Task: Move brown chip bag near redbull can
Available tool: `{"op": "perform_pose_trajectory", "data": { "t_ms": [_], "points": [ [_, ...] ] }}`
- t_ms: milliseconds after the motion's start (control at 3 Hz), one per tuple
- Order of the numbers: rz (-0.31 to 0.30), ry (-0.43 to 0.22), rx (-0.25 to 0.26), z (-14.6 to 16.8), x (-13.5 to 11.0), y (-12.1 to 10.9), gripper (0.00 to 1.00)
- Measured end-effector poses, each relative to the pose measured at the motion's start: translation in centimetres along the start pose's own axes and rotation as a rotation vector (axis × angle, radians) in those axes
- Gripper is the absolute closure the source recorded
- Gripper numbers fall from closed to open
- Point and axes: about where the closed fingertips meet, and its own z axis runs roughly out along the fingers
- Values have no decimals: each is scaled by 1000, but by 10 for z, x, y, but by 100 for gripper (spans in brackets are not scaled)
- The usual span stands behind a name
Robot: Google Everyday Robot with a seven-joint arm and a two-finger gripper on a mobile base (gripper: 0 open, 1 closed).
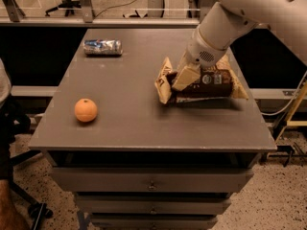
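Observation:
The brown chip bag [211,83] lies on the right side of the grey table [144,128], dark brown in the middle with pale yellow ends. My gripper [184,77] comes down from the upper right and sits over the bag's left part, hiding some of it. The redbull can [102,47] lies on its side at the table's far left, well apart from the bag and the gripper.
A round orange fruit [86,110] rests at the front left of the table. Drawers sit under the tabletop. A yellow frame [292,114] stands to the right, and a rail and chair legs lie behind the table.

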Motion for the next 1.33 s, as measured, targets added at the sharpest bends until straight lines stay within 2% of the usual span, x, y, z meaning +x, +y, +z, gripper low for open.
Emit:
{"op": "perform_pose_trajectory", "data": {
  "t_ms": [333, 1000, 1333],
  "points": [
    [6, -7, 87, -23, 10, -26, 100],
    [23, 24, 272, -65, 31, -77, 100],
    [23, 24, 272, -65, 31, -77, 100]
  ]
}}
